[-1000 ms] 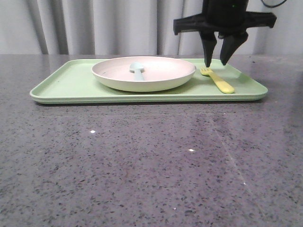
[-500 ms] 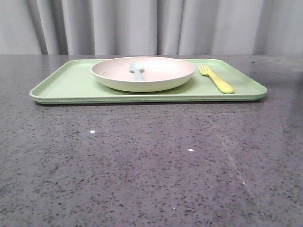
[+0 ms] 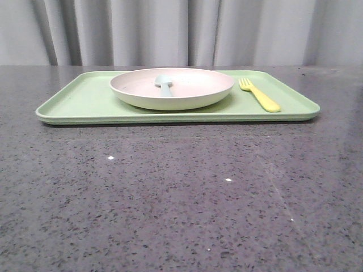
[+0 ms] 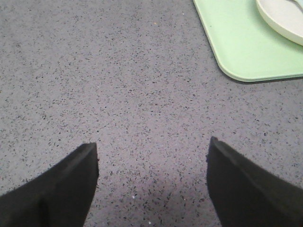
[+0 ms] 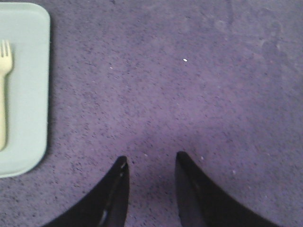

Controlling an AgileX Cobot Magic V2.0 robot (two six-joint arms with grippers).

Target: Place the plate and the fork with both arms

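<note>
Front view: a light-green tray point(image 3: 85, 102) lies across the far half of the grey bench point(image 3: 181, 192). The plate point(image 3: 172, 88) sits on the tray just left of its middle, flat on its base, with a pale blue spoon point(image 3: 165, 84) lying inside it. The fork point(image 3: 259, 95) lies flat on the tray near its right edge, just beside the plate but apart from it, tines toward the far edge and handle toward the near-right corner. That is a table-setting layout, so the placing looks finished. Neither arm shows in this view.

Left wrist view: the left gripper point(image 4: 152, 156) hangs over bare bench with its 2 fingers point(image 4: 71, 184) spread wide and nothing between them. 1 rounded corner of the tray point(image 4: 246, 52) and a sliver of the plate's rim point(image 4: 279, 19) show well apart from the fingers, which suggests the arm is parked off to the tray's side.

Right wrist view: the right gripper point(image 5: 150, 163) is likewise over bare bench, holding nothing; its 2 fingers point(image 5: 113, 198) stand a narrow gap apart, parted rather than pressed together. The picture is soft, so their height above the bench is hard to judge. The fork point(image 5: 4, 90) lies on the tray point(image 5: 28, 94) close to its outer edge, well clear of the fingers.
</note>
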